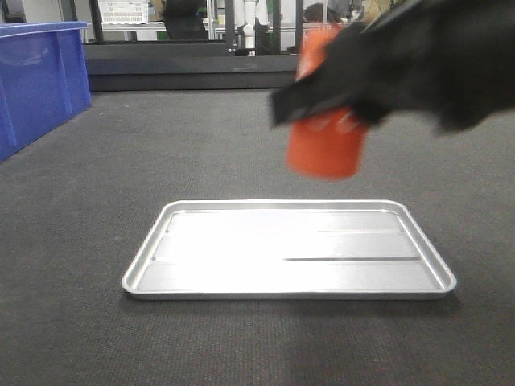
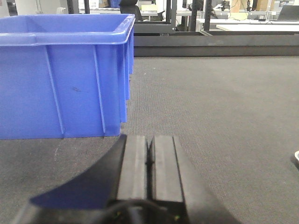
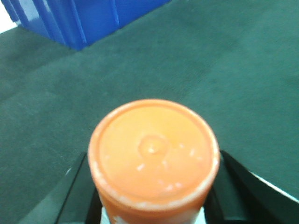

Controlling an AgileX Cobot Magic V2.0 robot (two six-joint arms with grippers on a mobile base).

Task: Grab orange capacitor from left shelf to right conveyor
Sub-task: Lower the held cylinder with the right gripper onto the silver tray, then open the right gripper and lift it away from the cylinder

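The orange capacitor (image 1: 326, 149) hangs in the air above the dark conveyor (image 1: 121, 161), just beyond the far right part of a silver tray. My right gripper (image 1: 322, 104) reaches in from the right and is shut on it. In the right wrist view its flat rimmed top (image 3: 154, 149) fills the middle, with a black finger (image 3: 74, 196) on each side. My left gripper (image 2: 149, 140) is shut with nothing in it, low over the belt (image 2: 224, 116). The left shelf is out of view.
A shallow silver tray (image 1: 145, 277) lies on the belt under and in front of the capacitor. A blue plastic bin (image 1: 36, 76) stands at the left, close ahead of the left gripper (image 2: 60, 79). A dark raised edge (image 1: 185, 72) bounds the belt's far side.
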